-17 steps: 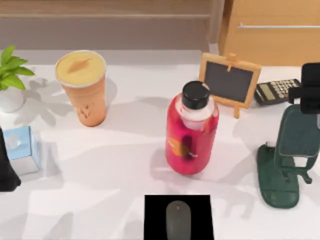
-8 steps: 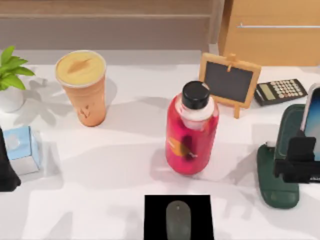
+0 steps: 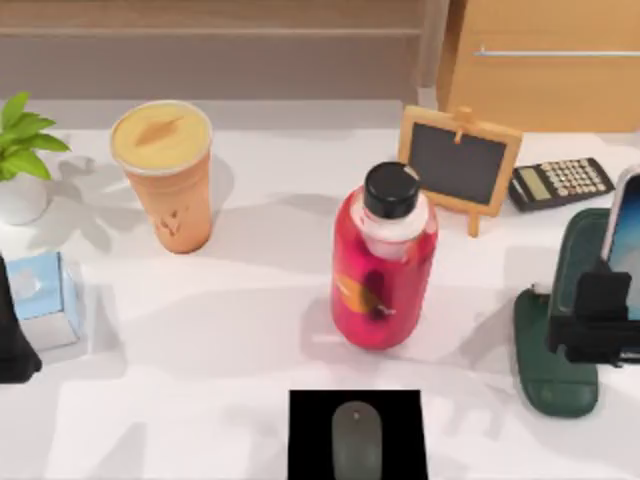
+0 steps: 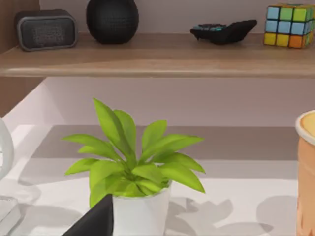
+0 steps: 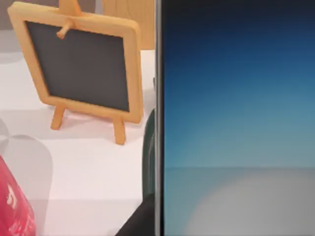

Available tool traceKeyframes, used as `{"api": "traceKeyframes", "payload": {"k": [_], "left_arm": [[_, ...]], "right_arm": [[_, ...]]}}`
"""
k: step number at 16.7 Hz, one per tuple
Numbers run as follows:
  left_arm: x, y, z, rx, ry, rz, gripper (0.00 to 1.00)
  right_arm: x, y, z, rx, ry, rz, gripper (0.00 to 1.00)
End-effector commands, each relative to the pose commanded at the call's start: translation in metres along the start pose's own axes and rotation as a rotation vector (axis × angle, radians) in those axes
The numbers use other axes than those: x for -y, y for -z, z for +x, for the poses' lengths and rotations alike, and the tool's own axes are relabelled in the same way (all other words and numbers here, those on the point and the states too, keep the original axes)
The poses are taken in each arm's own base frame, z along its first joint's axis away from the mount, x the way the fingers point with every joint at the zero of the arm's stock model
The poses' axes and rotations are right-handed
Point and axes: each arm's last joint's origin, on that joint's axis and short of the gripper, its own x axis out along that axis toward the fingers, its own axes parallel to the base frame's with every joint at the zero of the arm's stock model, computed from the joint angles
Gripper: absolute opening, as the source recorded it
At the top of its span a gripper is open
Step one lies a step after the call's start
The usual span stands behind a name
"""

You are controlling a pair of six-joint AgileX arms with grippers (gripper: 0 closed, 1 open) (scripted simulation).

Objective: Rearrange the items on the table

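Smartphone at table's right edge, over stand

Red bottle blocks the table centre.

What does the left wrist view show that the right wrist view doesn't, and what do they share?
Left wrist view alone: a potted plant, part of the orange cup, and a shelf carrying a speaker and a colour cube. Right wrist view alone: the smartphone with its blue screen up close, a small chalkboard easel, a dark green stand behind the phone, and a bit of red bottle. Both share the white table.
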Motion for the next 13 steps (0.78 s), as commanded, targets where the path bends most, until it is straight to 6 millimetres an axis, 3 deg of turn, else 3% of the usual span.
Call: {"api": "traceKeyframes", "payload": {"k": [10, 13], "left_arm": [[0.0, 0.0, 0.0, 0.0, 0.0, 0.0, 1.0], [0.0, 0.0, 0.0, 0.0, 0.0, 0.0, 1.0]], "right_arm": [[-0.001, 0.0, 0.041, 0.008, -0.013, 0.002, 0.0], [-0.002, 0.0, 0.044, 0.007, -0.011, 0.002, 0.0]]}}
